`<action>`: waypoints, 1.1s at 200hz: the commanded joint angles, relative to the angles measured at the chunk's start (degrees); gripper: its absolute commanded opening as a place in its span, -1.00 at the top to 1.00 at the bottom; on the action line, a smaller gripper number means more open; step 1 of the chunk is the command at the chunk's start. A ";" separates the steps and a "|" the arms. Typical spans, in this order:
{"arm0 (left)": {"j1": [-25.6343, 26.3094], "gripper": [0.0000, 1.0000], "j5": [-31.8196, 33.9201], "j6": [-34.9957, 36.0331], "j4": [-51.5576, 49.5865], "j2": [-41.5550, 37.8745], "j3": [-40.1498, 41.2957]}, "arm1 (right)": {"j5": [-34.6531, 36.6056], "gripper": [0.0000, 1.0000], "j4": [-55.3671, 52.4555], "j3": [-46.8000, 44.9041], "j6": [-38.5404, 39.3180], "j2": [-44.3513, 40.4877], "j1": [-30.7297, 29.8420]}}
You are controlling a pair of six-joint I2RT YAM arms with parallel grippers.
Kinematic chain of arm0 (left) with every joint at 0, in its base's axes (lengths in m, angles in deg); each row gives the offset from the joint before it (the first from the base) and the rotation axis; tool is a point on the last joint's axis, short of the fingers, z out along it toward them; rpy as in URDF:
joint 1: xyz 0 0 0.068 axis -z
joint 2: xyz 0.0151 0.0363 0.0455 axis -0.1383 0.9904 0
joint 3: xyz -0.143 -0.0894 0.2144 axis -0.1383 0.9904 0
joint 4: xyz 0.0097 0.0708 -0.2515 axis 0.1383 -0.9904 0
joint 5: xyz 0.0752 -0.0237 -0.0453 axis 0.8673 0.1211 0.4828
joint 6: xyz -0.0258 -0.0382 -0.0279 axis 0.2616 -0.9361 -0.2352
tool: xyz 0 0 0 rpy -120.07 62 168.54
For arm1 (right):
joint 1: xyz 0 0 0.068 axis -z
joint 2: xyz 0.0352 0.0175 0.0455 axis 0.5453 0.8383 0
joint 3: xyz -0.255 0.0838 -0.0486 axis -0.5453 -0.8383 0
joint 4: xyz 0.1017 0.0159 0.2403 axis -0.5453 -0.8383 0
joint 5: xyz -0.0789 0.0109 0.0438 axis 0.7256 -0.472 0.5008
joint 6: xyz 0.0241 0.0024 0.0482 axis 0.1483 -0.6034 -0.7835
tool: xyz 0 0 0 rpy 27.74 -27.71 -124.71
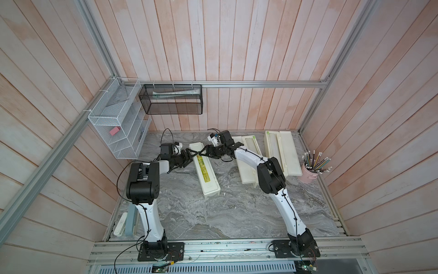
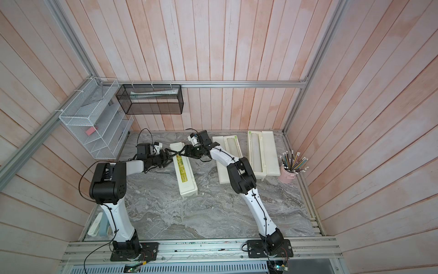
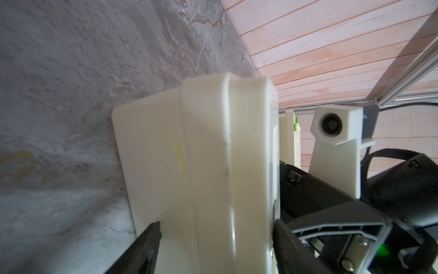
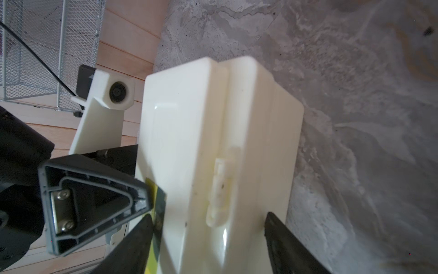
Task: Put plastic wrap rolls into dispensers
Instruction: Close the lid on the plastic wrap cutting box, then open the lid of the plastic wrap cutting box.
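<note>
A closed cream dispenser (image 1: 205,170) with a yellow-green label lies at centre left in both top views, and its inside is hidden. My left gripper (image 1: 193,156) and right gripper (image 1: 203,153) meet at its far end from opposite sides. In the left wrist view the left gripper (image 3: 216,224) has a finger against each side of that dispenser (image 3: 208,147). The right gripper (image 4: 208,215) clasps the same dispenser (image 4: 189,113) the same way. Two open dispensers (image 1: 246,170) (image 1: 290,154) lie to the right, a pale plastic wrap roll (image 1: 251,145) (image 1: 273,147) in each trough.
A pink cup of pencils (image 1: 310,174) stands at the right edge by the wall. A white wire rack (image 1: 116,125) and a black mesh basket (image 1: 170,99) hang on the back-left walls. Flat pale items (image 1: 125,223) lean at the table's front left edge.
</note>
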 commanded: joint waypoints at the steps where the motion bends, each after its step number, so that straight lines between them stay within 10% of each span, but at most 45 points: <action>1: 1.00 -0.41 5.63 1.22 -7.98 4.99 0.39 | -0.06 -0.44 -3.90 2.16 0.02 3.94 -1.10; 83: 1.44 -0.07 5.02 0.62 -8.09 7.53 1.67 | 0.80 -0.40 -5.00 2.57 -0.34 6.30 -1.75; 152: 0.39 -0.77 6.58 2.27 -12.85 -9.20 5.86 | 14.61 -0.65 -7.90 -3.38 4.30 -7.23 -1.84; 220: 0.37 -1.00 8.21 1.22 -17.89 -25.54 11.26 | 33.31 -0.69 -14.65 -12.68 12.08 -20.36 -6.26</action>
